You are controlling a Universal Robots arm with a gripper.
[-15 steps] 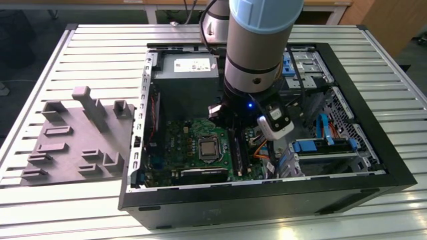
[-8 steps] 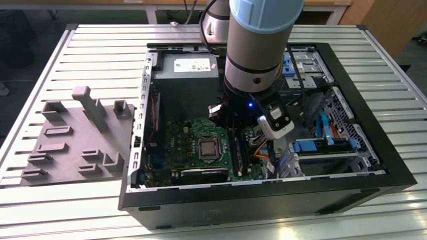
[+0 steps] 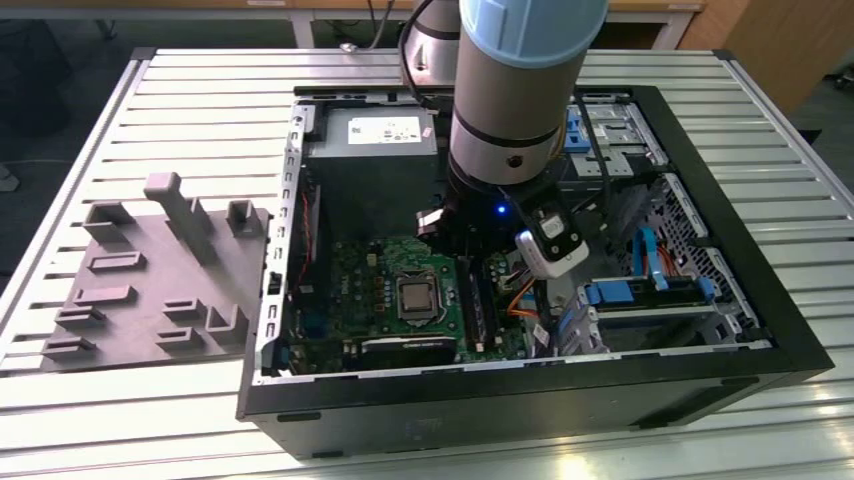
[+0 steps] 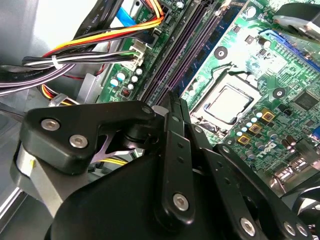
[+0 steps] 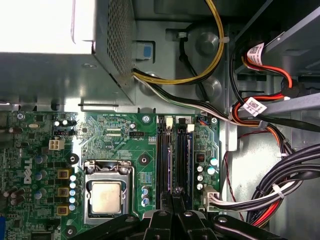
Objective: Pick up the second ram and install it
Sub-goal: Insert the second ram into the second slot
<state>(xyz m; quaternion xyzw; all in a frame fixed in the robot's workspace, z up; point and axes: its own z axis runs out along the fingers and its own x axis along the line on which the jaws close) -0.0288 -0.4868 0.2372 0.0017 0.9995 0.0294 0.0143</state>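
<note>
A ribbed metal table carries an open computer case lying on its side; wooden furniture stands beyond the case; a grey moulded fixture lies on the table just beside the case, on the exterior view's left. Inside the case sit a green motherboard with its bare processor, a silver power supply and bundled cables. The arm reaches down into the case, covering only the far end of the memory slots in the exterior view. The gripper is drawn narrow on the second ram, which stands edge-on in the slots; its near end is hidden under the fingers, and its seating is hard to judge.
</note>
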